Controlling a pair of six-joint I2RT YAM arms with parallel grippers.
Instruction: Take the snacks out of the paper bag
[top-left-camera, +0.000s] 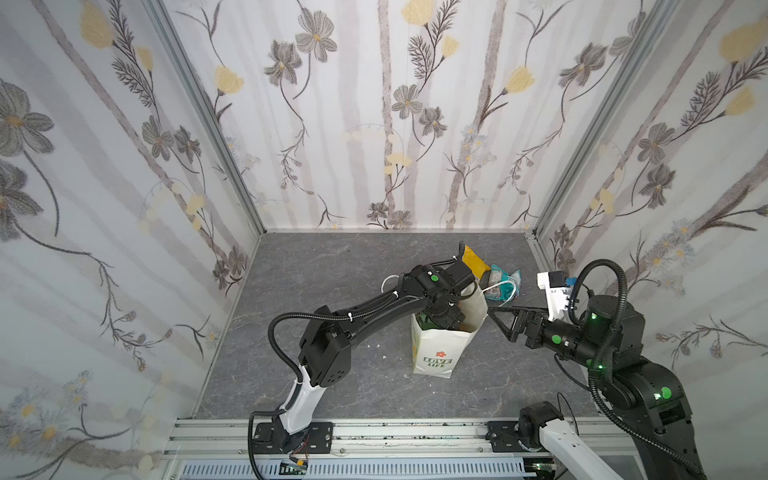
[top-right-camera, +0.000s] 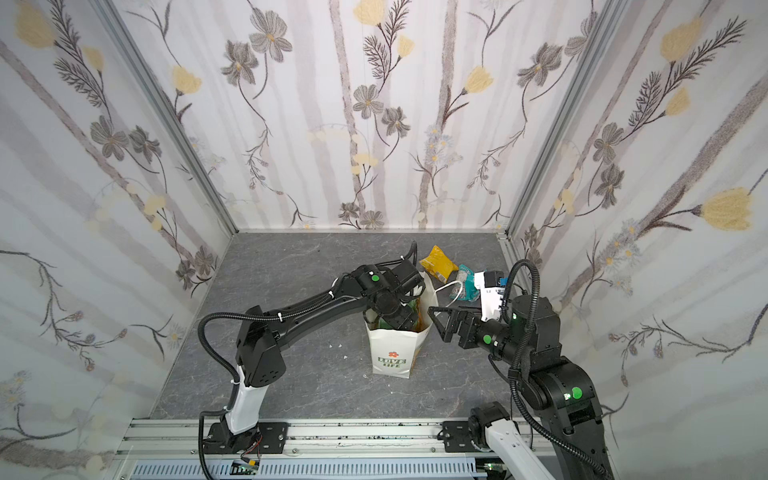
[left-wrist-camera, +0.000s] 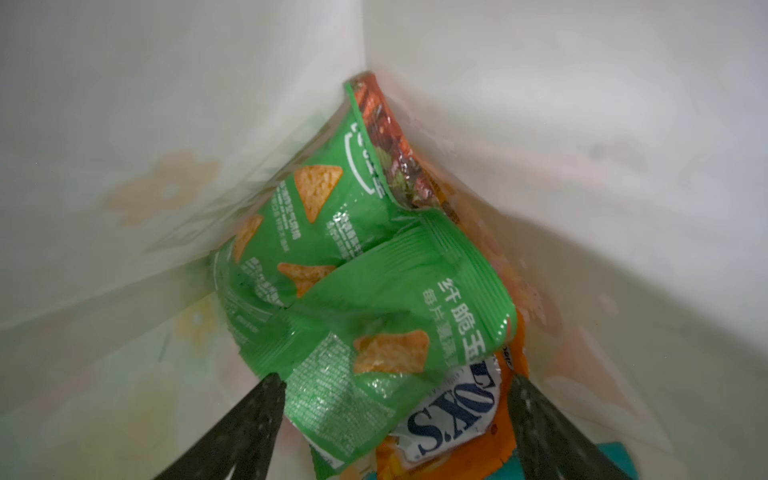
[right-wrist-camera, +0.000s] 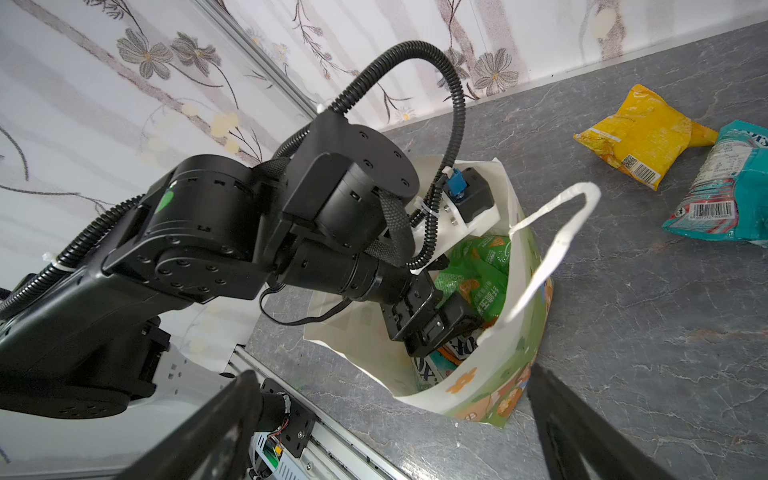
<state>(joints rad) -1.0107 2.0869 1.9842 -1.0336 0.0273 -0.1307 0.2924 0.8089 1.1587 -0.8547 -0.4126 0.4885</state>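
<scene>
The grey, stone-veined tabletop (top-left-camera: 332, 291) carries the tall white paper bag (top-left-camera: 432, 353), standing upright with its mouth open and an orange flower over green "LOVE LIFE" on the front in both top views (top-right-camera: 390, 353). The left arm reaches in from 8 o'clock, and the left gripper (top-left-camera: 446, 318) is sunk into the mouth of the bag.

Inside, the left wrist view shows smooth white paper walls (left-wrist-camera: 166, 124) meeting at a corner. Wedged there is a glossy, crumpled green packet (left-wrist-camera: 332, 257) printed with triangular chips. Under it lie an orange packet (left-wrist-camera: 453, 424) with a white label and a sliver of something teal (left-wrist-camera: 619, 457). The left gripper (left-wrist-camera: 397, 382) has its fingers spread wide, one at the green packet's edge and one at the orange packet's edge, with both packets between them. Whether they press on either cannot be told.

At 3 o'clock of the bag's mouth, just beside its wall, the right gripper (top-left-camera: 500, 324) has its fingers wide apart and holds nothing.

At 1 o'clock beyond the bag, two snacks lie flat on the table. They are a puffy yellow packet (top-left-camera: 476, 259) and, touching it, a crinkled teal packet (top-left-camera: 500, 282). A white cord handle (right-wrist-camera: 557, 237) loops out from the bag's rim toward them
</scene>
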